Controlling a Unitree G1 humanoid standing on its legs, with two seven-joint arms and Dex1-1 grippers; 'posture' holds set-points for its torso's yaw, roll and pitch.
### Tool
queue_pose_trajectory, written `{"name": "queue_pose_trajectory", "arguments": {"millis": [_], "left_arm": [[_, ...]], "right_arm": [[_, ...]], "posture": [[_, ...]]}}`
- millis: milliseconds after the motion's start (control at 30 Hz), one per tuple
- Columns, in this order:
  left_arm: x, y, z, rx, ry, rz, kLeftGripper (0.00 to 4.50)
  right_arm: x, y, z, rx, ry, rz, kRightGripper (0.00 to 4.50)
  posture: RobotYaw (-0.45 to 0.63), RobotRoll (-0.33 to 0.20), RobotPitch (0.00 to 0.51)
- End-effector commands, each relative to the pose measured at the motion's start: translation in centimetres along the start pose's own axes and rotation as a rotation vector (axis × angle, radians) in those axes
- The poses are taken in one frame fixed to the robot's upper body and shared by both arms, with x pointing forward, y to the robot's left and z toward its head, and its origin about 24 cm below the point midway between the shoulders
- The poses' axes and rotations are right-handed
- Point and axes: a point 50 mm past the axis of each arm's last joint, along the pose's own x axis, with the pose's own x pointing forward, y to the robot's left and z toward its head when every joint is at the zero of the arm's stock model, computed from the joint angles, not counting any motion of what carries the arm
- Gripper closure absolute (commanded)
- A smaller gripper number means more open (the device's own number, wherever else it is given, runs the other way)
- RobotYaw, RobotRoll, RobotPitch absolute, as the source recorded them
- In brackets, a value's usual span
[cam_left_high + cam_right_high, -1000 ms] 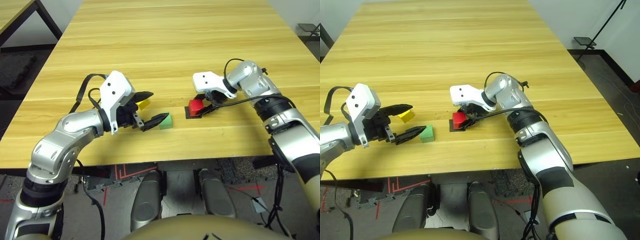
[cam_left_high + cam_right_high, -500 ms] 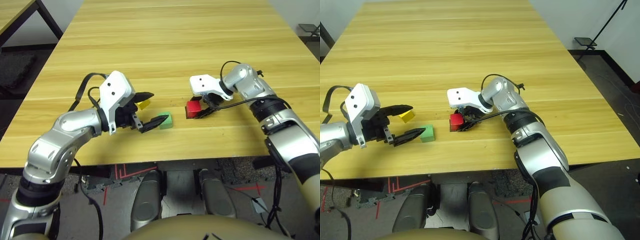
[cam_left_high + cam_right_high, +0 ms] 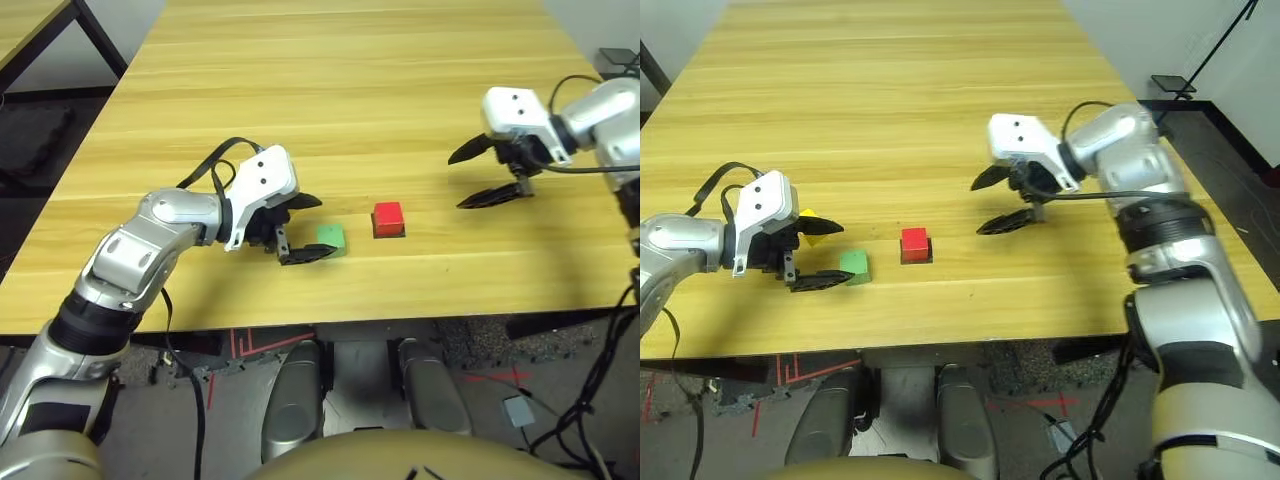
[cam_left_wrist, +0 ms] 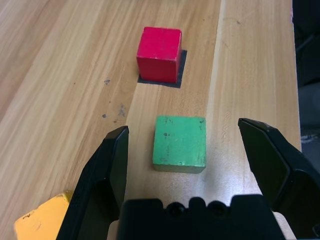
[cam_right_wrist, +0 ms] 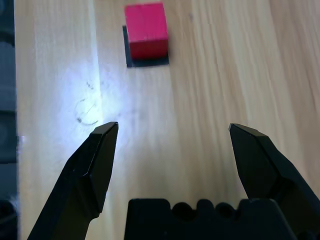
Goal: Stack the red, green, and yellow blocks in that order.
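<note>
Head views: red block (image 3: pixel 388 217) sits on the black square patch (image 3: pixel 389 233) on the desk (image 3: pixel 330 90); base looks placed. Right hand (image 3: pixel 492 174) released, hovering well apart.

Left wrist: left hand (image 4: pixel 195 150) released, fingers either side of green block (image 4: pixel 180 143), not touching. Yellow block (image 4: pixel 42 222) beside.

Right wrist: red block alone. Green, yellow unstacked.

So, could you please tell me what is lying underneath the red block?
The red block sits on a flat black square patch, whose edge peeks out along two sides. The rest of the patch is covered by the block, so its middle cannot be seen.
</note>
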Motion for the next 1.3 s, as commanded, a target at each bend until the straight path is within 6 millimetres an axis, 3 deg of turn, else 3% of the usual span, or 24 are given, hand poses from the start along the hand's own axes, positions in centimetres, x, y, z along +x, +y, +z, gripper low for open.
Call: {"name": "queue_pose_trajectory", "arguments": {"millis": [33, 533, 633, 800, 833, 1000, 1300], "left_arm": [[0.6, -0.1, -0.8, 0.017, 0.044, -0.045, 0.00], [2.6, 0.6, -2.2, 0.046, 0.048, -0.043, 0.00], [2.7, 0.9, -2.7, 0.032, 0.059, -0.024, 0.62], [2.7, 1.3, -3.0, 0.032, 0.092, -0.016, 2.31], [2.8, 1.4, -3.0, 0.034, 0.099, -0.017, 2.47], [2.9, 1.9, -1.1, 0.055, 0.067, -0.024, 2.46], [3.7, 3.4, 5.9, 0.144, -0.020, -0.108, 2.46]], "right_arm": [[-0.6, 0.8, 0.8, 0.032, -0.064, -0.050, 0.04], [-0.4, 3.1, 1.0, 0.109, -0.127, -0.144, 0.04], [-0.2, 3.3, 1.2, 0.115, -0.145, -0.155, 0.00], [0.0, 3.5, 1.3, 0.126, -0.158, -0.167, 0.00], [0.0, 3.6, 1.3, 0.128, -0.161, -0.170, 0.00], [-0.1, 4.0, 1.0, 0.136, -0.166, -0.165, 0.00], [0.1, 5.1, 0.2, 0.152, -0.166, -0.125, 0.00]], "posture": [[0.20, -0.124, 0.092], [0.11, -0.090, 0.097], [0.11, -0.082, 0.099], [0.10, -0.069, 0.105], [0.10, -0.069, 0.105], [0.10, -0.063, 0.104], [0.08, -0.047, 0.107]]}}
